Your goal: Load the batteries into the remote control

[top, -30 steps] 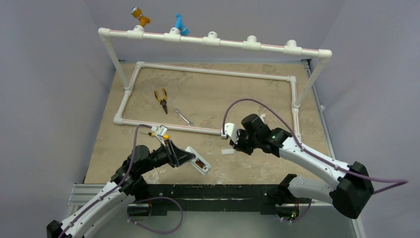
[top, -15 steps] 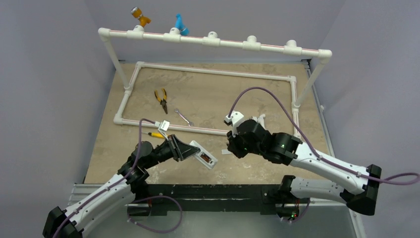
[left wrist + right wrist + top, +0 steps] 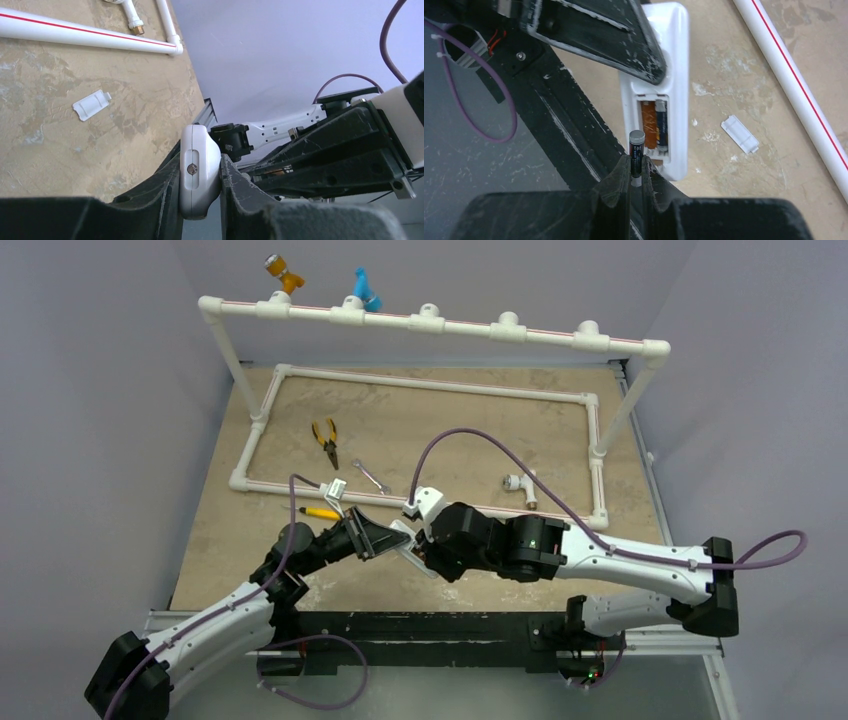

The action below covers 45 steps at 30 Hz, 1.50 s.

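Left gripper (image 3: pixel 201 185) clenched on the smooth white plastic remote control (image 3: pixel 676 90), above the mottled tan table (image 3: pixel 734 70) near its near edge. In the open compartment lies the seated battery (image 3: pixel 661 125), beside a bare orange slot. Right gripper (image 3: pixel 635 167) pinches the held battery (image 3: pixel 636 150), a dark cylinder, just short of the compartment. The flat ribbed cover (image 3: pixel 739 134) lies apart.

I read this as a robotics test cell in a lab, not a home or a shop. My left arm (image 3: pixel 210 625) and right arm (image 3: pixel 620 555) are bolted to a black rail (image 3: pixel 420 625) at the edge of a stone-patterned table (image 3: pixel 450 430), boxed in by bare grey-lilac walls (image 3: pixel 100 390). White PVC pipe (image 3: pixel 430 385) frames a work area, and a raised pipe bar (image 3: pixel 470 328) carries an orange fitting (image 3: pixel 284 273) and a blue fitting (image 3: pixel 365 288), possibly valves. Pliers (image 3: pixel 326 441) and a wrench (image 3: pixel 372 477) lie out, and purple cables (image 3: pixel 384 35) loop off the wrists.
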Each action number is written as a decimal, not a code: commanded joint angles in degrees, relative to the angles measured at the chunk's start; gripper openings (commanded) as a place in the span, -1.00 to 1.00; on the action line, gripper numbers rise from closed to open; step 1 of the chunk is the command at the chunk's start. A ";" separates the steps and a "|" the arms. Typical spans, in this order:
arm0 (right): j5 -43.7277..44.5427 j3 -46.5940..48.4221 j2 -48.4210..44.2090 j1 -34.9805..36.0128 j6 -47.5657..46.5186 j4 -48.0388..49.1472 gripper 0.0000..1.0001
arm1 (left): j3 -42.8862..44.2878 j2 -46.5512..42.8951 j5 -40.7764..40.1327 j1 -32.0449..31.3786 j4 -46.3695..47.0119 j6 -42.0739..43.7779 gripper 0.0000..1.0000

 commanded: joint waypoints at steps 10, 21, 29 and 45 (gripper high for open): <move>2.17 6.67 4.66 1.87 -6.27 -1.10 -1.00 | -0.21 -1.53 2.39 -0.19 4.68 -1.64 -1.00; 0.26 7.05 4.10 1.89 -7.57 -3.19 -1.00 | -1.29 -2.18 3.39 -0.19 5.83 -2.12 -1.00; -2.22 7.12 5.11 1.84 -8.22 -1.65 -0.99 | -1.26 -1.69 3.91 -0.16 6.76 -2.55 -1.00; 0.39 6.71 6.04 1.84 -8.22 -1.19 -0.77 | -1.62 -1.91 3.99 -0.21 7.05 -2.75 -1.00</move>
